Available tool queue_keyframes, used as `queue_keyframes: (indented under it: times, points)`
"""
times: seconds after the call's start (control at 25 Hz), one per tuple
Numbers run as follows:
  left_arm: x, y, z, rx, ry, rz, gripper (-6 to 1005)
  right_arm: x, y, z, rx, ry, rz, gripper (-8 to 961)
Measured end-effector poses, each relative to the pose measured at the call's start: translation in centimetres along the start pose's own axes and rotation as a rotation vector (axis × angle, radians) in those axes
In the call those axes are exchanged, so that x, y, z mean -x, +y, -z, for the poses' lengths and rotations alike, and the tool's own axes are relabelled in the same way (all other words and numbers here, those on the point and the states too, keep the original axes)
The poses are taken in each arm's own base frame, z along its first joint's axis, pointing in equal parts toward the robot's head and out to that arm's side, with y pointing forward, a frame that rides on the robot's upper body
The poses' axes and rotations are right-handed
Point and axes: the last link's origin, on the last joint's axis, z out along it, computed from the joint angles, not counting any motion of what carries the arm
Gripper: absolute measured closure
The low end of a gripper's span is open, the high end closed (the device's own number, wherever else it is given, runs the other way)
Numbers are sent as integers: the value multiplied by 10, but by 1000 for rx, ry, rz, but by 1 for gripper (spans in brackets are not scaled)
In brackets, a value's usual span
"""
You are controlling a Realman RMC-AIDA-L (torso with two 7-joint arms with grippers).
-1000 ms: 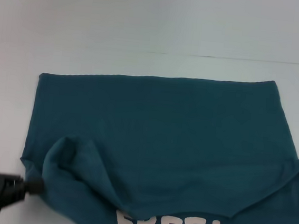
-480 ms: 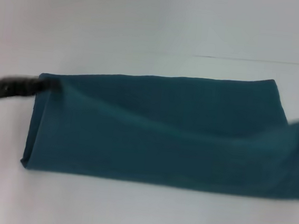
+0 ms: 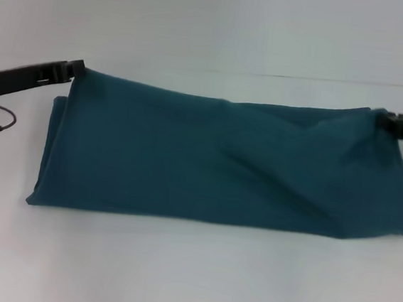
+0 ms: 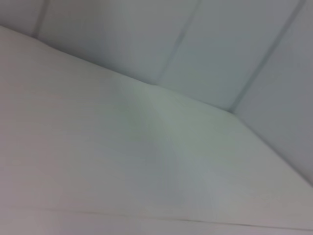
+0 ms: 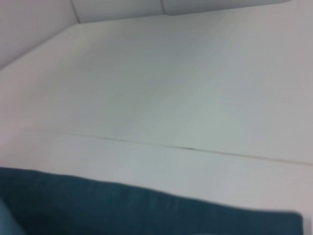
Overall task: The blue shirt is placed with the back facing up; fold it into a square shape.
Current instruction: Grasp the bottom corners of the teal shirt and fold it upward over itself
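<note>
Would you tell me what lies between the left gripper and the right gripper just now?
In the head view, only the blue shirt spans between the left gripper and right gripper, each at a far corner.

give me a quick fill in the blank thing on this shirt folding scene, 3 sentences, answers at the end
1. The blue shirt lies on a ____ table.
2. The left gripper is at the shirt's far ____ corner in the head view.
3. The right gripper is at the shirt's far ____ corner in the head view.

Missing words: white; left; right
</note>
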Motion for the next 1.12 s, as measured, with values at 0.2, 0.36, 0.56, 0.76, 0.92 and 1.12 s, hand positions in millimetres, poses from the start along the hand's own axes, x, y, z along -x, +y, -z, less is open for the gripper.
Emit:
queue_keyframes:
  times: [0.2,0.36,0.56,0.76,0.92,1.12]
  points:
    - [0,-1,-21,-95,12,-2,998,10,6,-21,-75,-4,44,920]
    - [0,2,-32,-146,8,-30,998,23,8,-31,-127,-31,84,920]
    - [3,2,-39,-198,11,-44,999,36,10,-40,-180,-51,128,919]
    - [3,-1,-38,-222,17,-42,999,45,15,-47,-199,-72,169,920]
    - [4,-2,-38,-231,19,-40,999,50,19,-49,-188,-91,181,920]
    - [3,-3,-37,-235,21,-39,998,55,16,-48,-207,-101,181,919]
